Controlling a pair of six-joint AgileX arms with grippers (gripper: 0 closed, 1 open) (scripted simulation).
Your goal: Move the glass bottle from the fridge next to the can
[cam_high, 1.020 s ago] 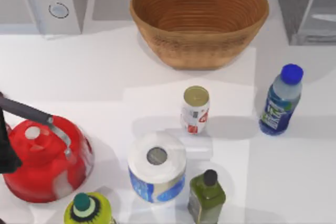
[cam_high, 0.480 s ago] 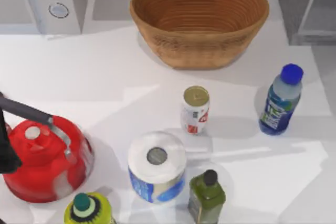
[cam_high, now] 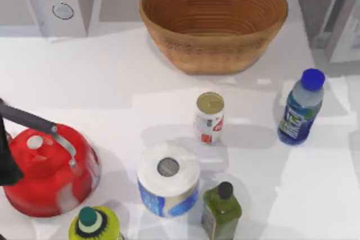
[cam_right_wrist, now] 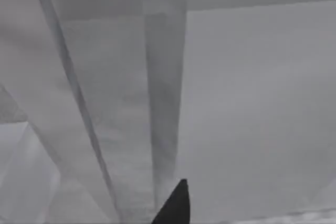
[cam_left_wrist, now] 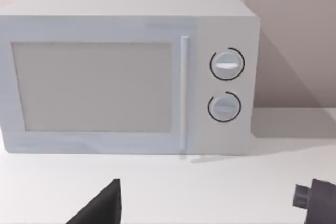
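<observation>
Facing the fridge, the right end effector shows one fingertip; whether it is open I cannot tell. Standing on the surface, the glass bottle sits well right of the can; a careless regrasp could topple it.

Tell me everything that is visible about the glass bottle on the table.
The glass bottle is slim, of clear bluish material, with a round blue cap and a blue label with green marks. It stands upright on the white table near the right side, in front of the fridge, to the right of the can with a gap between them. Nothing touches it except the table.
</observation>
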